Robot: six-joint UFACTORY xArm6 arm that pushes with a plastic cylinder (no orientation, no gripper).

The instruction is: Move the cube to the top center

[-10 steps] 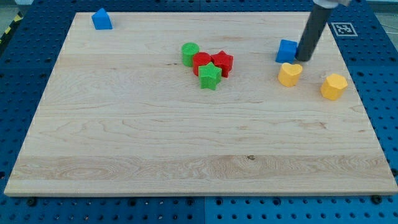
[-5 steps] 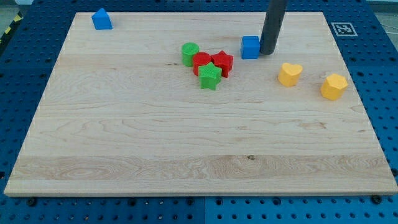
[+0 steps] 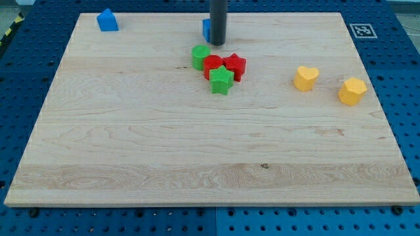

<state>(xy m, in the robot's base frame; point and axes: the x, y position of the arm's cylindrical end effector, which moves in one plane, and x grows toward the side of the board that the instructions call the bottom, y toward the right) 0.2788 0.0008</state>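
The blue cube (image 3: pixel 206 29) sits near the top centre of the wooden board (image 3: pixel 197 151), mostly hidden behind my dark rod. Only its left edge shows. My tip (image 3: pixel 217 43) rests on the board right against the cube's right side, just above the cluster of red and green blocks.
A green cylinder (image 3: pixel 201 57), a red cylinder (image 3: pixel 211 65), a red star (image 3: pixel 235 65) and a green star (image 3: pixel 221 80) are bunched just below the tip. A blue triangular block (image 3: pixel 107 20) is at the top left. A yellow heart (image 3: pixel 305 78) and a yellow hexagon (image 3: pixel 352 91) lie at the right.
My tip has pushed the blue cube from the right side, near the yellow heart, leftward and up to the top centre. The other blocks have not moved.
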